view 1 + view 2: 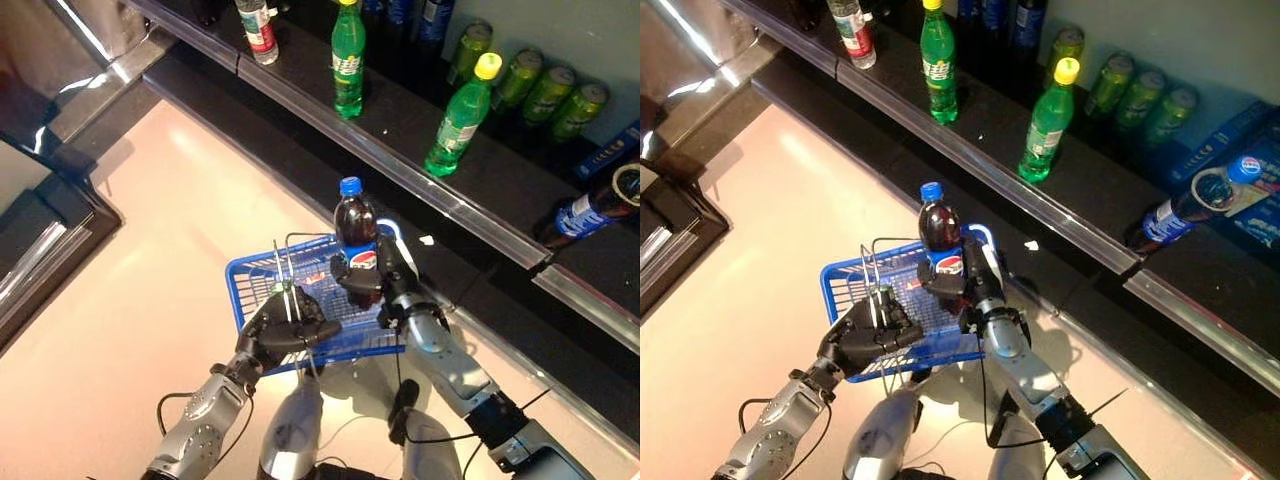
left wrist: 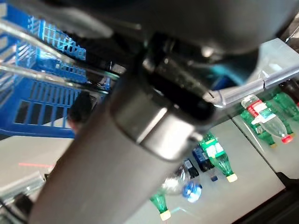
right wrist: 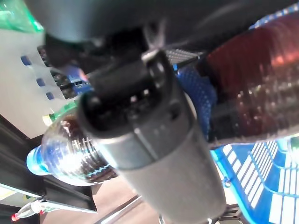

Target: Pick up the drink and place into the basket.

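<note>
The right hand (image 1: 383,283) is clamped around the lower body of a dark cola bottle (image 1: 356,235) with a blue cap. The bottle stands upright in the grip, positioned over the far right corner of the blue wire basket (image 1: 250,285); its base appears level with or just above the basket rim, and it cannot be determined whether it rests on anything inside. The right wrist view confirms the dark ribbed bottle wall against the hand, with blue basket mesh beside it.

The left hand (image 1: 285,332) has its fingers curled around the two metal handles (image 1: 284,275) of the basket, which rise together from the grip. The basket hangs from this hand above the pale floor (image 1: 150,270).

Beyond the basket, a dark shelf (image 1: 400,130) with a metal front edge runs diagonally across the scene. Upright on it are two green soda bottles with yellow caps (image 1: 348,55) (image 1: 462,115) and a clear water bottle with a red label (image 1: 258,28). Green cans (image 1: 545,92) stand in a row toward the back. A second cola bottle (image 1: 1190,205) stands upright at the right end of the shelf.
</note>
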